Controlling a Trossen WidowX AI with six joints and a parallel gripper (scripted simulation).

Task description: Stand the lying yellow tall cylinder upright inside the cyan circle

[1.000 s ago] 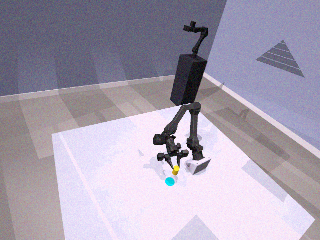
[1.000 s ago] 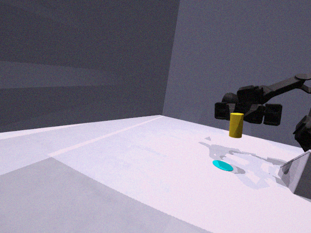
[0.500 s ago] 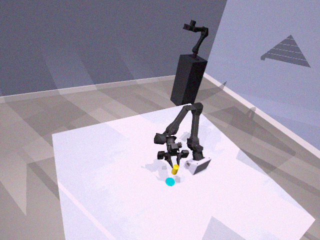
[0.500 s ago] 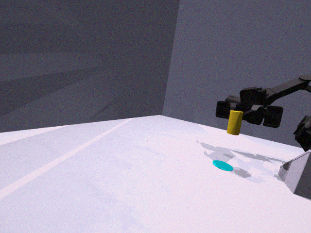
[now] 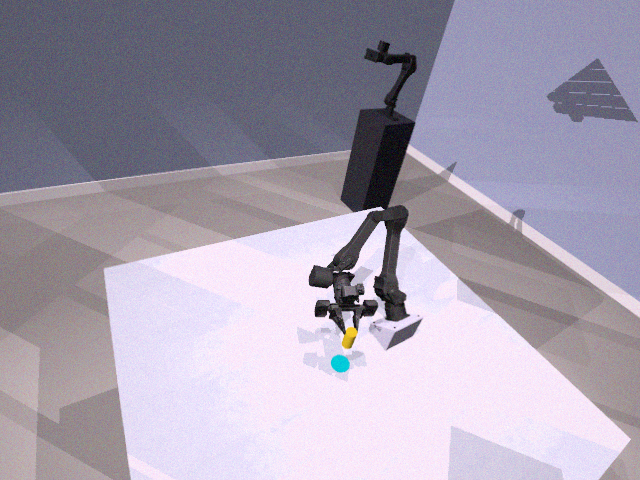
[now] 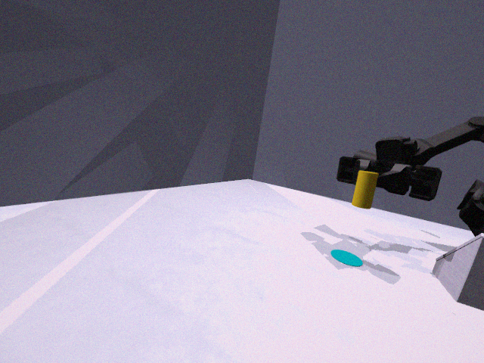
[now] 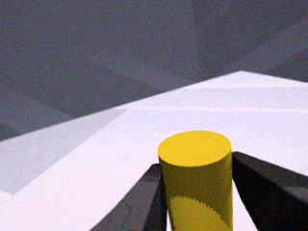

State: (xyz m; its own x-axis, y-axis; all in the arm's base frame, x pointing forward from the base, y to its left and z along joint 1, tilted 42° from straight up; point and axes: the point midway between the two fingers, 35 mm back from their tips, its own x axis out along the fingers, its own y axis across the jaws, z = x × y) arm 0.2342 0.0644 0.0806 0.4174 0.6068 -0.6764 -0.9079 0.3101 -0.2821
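The yellow tall cylinder point(image 5: 349, 339) point(image 6: 364, 190) point(image 7: 199, 192) is held in the air above the table, near upright, leaning a little in the top and exterior views. My gripper point(image 5: 351, 331) point(image 7: 195, 166) is shut on it, with one dark finger on each side near its upper end. The cyan circle point(image 5: 340, 363) point(image 6: 346, 258) lies flat on the table below the cylinder, with nothing standing on it. In the exterior view the fingertips are hidden behind the cylinder. The circle does not show in the wrist view.
The arm's pale base block point(image 5: 397, 333) point(image 6: 457, 265) stands right of the circle. A tall black box point(image 5: 373, 160) with a second dark arm point(image 5: 400, 82) on it stands beyond the table's far corner. Shadows of the arm fall around the circle.
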